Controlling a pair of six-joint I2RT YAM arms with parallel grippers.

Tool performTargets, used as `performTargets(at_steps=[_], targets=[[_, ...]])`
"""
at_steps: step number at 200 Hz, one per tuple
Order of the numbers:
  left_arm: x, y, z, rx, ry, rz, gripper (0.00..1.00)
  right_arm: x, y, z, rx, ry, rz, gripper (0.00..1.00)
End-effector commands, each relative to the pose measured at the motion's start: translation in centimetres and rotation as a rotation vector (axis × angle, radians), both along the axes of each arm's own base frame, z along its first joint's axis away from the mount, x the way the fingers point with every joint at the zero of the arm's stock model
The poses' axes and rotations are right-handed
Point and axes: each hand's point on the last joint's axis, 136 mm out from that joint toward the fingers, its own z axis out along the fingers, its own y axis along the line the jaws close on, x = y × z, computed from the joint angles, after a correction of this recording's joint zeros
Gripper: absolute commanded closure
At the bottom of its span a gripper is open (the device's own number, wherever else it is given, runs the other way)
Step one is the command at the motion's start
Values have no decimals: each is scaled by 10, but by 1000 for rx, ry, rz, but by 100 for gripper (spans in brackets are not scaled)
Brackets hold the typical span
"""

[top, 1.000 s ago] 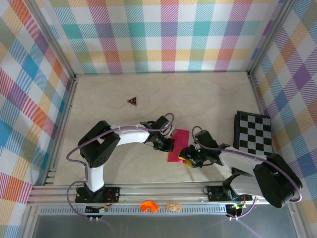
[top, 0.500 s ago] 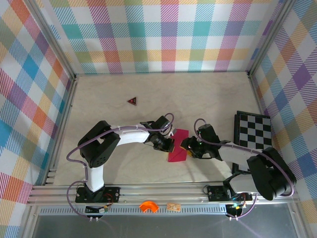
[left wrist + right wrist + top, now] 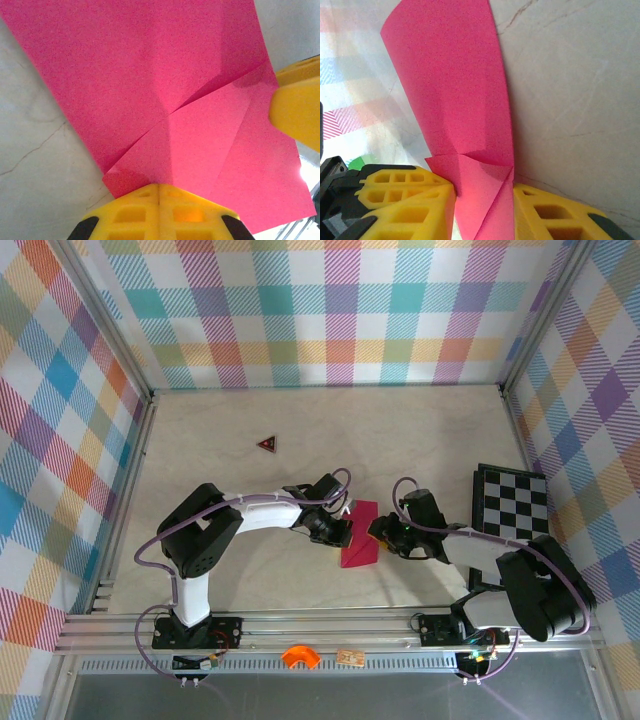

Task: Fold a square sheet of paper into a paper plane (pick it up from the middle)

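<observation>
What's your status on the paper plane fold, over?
Left gripper shut, tips at the pink sheet. Right gripper open, jaws straddling its lifted flap. Sheet partly folded, creased. Checkerboard and red triangle lie well aside.

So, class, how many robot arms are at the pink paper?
2. Left arm's fingers pinch the pink paper from the left; right arm's fingers straddle its right edge.

A: What kind of place is this, do you think?

B: A robotics laboratory, a closed test cell.

A: What shows it?

B: Two white-and-black robot arms (image 3: 250,512) are bolted on a silver aluminium rail (image 3: 330,625) at the edge of a pale stone-patterned tabletop (image 3: 400,440). Pastel checked wall panels (image 3: 340,310) in bare metal corner posts (image 3: 105,320) close it in. A black-and-white checkerboard card (image 3: 512,508), like a camera calibration board, lies on the table.
</observation>
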Motion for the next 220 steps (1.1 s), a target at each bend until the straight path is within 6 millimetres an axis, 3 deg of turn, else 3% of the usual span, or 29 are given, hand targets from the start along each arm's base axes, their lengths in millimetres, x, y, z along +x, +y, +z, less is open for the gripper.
performTargets(at_steps=[1,130,165,220], targets=[[-3,4,3,-9,27,11,97,5,-4,0,-15,-64,15,67],[-7,5,2,-11,43,15,96,5,-3,-8,-3,-139,88,79],[-5,6,6,-12,31,23,96,6,-3,1,12,-180,89,86],[8,0,38,-97,-72,64,93,9,-1,29,27,-265,111,91]])
